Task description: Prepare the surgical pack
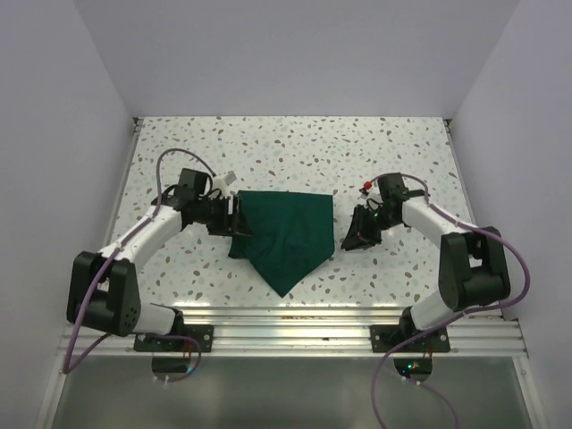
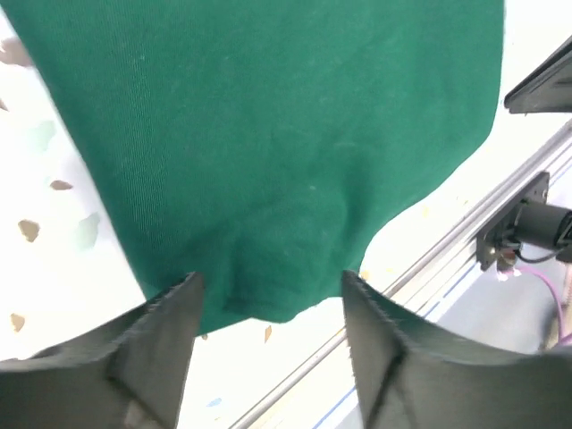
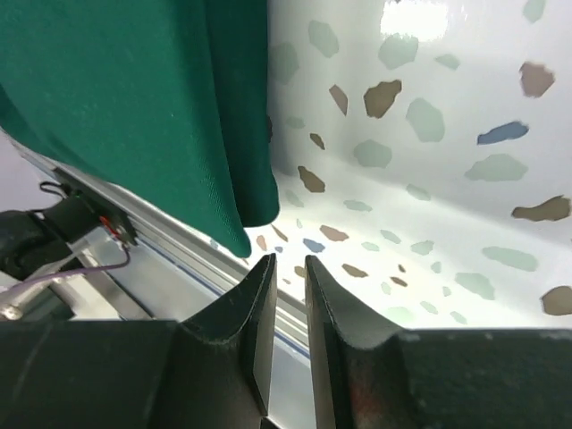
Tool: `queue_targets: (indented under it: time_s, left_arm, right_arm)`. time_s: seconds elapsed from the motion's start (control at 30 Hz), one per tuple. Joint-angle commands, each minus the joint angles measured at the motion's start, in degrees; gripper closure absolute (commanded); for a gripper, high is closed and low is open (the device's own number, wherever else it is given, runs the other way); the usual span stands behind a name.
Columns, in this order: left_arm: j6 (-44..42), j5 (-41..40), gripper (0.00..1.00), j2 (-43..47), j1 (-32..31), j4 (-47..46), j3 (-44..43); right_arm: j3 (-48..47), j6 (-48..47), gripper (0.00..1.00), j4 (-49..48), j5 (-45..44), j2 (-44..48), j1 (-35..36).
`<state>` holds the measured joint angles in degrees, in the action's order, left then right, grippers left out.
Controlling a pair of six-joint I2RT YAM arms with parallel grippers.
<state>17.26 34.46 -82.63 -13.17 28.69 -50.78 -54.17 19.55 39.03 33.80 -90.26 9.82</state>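
The dark green drape point(image 1: 286, 228) lies folded on the speckled table, its lower corner pointing at the near edge. It also fills the left wrist view point(image 2: 268, 134) and shows at the upper left of the right wrist view point(image 3: 134, 98). My left gripper point(image 1: 237, 219) is open at the drape's left edge, and the cloth's hem lies below its fingertips point(image 2: 268, 281). My right gripper point(image 1: 350, 239) is shut and empty, just right of the drape's right edge point(image 3: 288, 261). No steel tray, instruments or gauze show.
The speckled table top point(image 1: 295, 152) runs back to white walls on three sides. An aluminium rail point(image 1: 295, 315) crosses the near edge by the arm bases. A small white piece point(image 1: 226, 181) sits by the left wrist.
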Motion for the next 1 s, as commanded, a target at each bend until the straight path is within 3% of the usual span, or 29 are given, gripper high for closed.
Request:
queue_targets:
  time_s: [0.0, 0.03, 0.2, 0.37, 0.5, 0.6, 0.8, 0.97]
  left_arm:
    - [-1.4, -4.1, 0.32, 6.8, 0.3, 4.0, -2.6]
    - [-0.9, -4.3, 0.23, 7.5, 0.3, 4.0, -3.1]
    - [1.7, -4.2, 0.0, 9.9, 0.3, 2.3, -5.1]
    - [4.2, -5.5, 0.0, 11.6, 0.2, -0.6, -6.1]
    - [1.2, -7.9, 0.0, 11.7, -0.2, 1.1, -8.3]
    - [-0.5, -10.0, 0.0, 12.3, -1.1, 2.1, -8.8]
    - [-2.2, -8.2, 0.0, 12.8, -3.3, 1.8, -7.9]
    - [-4.1, -12.8, 0.0, 10.0, -8.7, 3.8, -9.9]
  right_arm:
    - [3.9, 5.7, 0.77, -2.2, 2.9, 3.2, 0.5]
    - [4.9, 8.9, 0.78, -4.8, 3.4, 3.3, 1.2]
    - [12.1, 20.3, 0.78, -15.3, 4.7, 1.8, 4.8]
    - [16.0, 28.8, 0.79, -23.5, 4.1, 1.4, 8.2]
    - [15.9, 34.8, 0.79, -29.8, 3.9, -0.1, 8.7]
    - [12.2, 35.9, 0.78, -30.9, 3.9, -3.4, 8.6]
    - [-4.4, 31.8, 0.76, -24.6, 2.2, -15.8, 7.4]
    - [-26.5, 27.3, 0.74, -16.2, 2.4, -31.3, 7.2]
